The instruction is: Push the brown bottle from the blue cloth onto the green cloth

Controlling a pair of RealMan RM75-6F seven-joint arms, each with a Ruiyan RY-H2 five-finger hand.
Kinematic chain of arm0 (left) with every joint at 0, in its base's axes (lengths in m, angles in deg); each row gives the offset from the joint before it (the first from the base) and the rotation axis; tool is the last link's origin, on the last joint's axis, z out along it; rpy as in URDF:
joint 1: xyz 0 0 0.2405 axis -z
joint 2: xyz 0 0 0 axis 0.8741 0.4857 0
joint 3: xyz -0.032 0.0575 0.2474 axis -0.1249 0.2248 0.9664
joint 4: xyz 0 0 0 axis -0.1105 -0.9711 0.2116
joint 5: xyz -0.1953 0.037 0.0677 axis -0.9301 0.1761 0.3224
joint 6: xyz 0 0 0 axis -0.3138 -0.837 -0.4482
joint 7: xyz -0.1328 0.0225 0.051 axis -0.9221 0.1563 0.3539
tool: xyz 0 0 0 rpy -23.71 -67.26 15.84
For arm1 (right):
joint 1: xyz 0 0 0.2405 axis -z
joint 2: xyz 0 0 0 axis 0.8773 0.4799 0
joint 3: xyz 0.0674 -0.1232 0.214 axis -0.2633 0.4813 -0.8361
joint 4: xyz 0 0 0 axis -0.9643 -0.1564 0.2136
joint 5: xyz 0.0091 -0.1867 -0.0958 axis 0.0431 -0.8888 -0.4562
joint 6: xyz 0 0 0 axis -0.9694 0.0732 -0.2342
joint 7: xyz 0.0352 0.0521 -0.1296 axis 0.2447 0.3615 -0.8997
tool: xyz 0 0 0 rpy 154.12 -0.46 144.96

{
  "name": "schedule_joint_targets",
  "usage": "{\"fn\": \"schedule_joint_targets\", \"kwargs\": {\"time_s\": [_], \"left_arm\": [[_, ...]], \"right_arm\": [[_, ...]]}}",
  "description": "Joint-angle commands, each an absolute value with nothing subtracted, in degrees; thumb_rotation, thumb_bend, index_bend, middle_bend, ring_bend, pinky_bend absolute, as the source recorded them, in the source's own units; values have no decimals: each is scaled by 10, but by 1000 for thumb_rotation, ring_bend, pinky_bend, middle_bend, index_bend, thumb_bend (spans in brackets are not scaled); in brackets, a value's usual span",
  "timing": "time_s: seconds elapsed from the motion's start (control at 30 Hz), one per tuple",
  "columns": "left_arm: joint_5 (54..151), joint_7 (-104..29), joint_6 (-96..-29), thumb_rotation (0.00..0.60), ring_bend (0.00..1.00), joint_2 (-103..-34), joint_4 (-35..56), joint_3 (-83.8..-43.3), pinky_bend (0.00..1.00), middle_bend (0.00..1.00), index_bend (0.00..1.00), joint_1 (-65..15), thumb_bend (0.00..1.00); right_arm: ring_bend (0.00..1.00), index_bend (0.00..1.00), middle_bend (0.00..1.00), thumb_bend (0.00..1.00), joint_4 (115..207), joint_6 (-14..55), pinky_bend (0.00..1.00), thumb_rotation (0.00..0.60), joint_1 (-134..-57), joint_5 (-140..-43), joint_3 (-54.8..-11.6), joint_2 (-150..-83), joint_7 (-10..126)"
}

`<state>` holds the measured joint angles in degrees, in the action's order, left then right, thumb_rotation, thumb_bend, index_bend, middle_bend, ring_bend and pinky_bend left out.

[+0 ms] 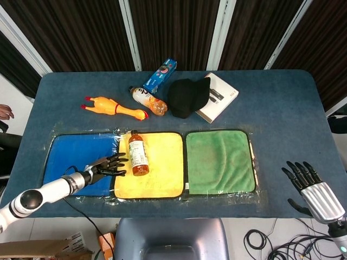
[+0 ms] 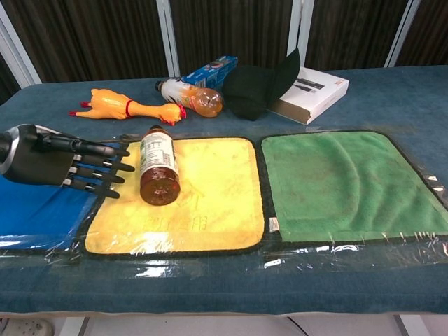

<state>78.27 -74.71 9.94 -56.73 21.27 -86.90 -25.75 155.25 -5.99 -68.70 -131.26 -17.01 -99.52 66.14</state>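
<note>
- Blue cloth (image 1: pixel 73 154) at the table's front-left edge.
- Left hand (image 1: pixel 106 164) over its right edge, fingers (image 2: pixel 98 166) spread, tips just beside the bottle.
- Brown bottle (image 1: pixel 136 154) lying on the yellow cloth's (image 1: pixel 160 168) left part.
- Green cloth (image 1: pixel 219 161) just right of the yellow.
- Right hand (image 1: pixel 310 186) off the front-right corner, fingers spread, holding nothing.

Bright, even light; glare on plastic film (image 2: pixel 301 255) (edges perhaps soft).

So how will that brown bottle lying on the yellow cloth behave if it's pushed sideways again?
The brown bottle lies on its side on the yellow cloth, so it will probably roll rather than slide. It looks rigid. The left robot hand sits beside its lower half, so it may veer.
</note>
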Motion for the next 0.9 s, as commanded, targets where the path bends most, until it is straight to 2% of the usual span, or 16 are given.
{"fn": "schedule_joint_targets", "kwargs": {"time_s": [0.03, 0.2, 0.5, 0.9], "left_arm": [[782, -750, 73, 600, 67, -584, 201, -866, 282, 98, 0, -244, 255], [776, -760, 59, 600, 68, -610, 172, -870, 282, 97, 0, -225, 255], [771, -766, 89, 600, 67, -647, 130, -871, 282, 98, 0, -195, 254], [768, -759, 114, 600, 65, -692, 98, -893, 263, 102, 0, -164, 253]], "right_arm": [[0, 0, 0, 183, 1546, -60, 0, 600, -686, -1311, -170, -995, 669], [0, 0, 0, 184, 1534, -68, 0, 600, -682, -1306, -173, -995, 685], [0, 0, 0, 184, 1511, -67, 0, 600, -679, -1292, -179, -1001, 708], [0, 0, 0, 184, 1481, -58, 0, 600, -680, -1283, -181, -1010, 745]]}}
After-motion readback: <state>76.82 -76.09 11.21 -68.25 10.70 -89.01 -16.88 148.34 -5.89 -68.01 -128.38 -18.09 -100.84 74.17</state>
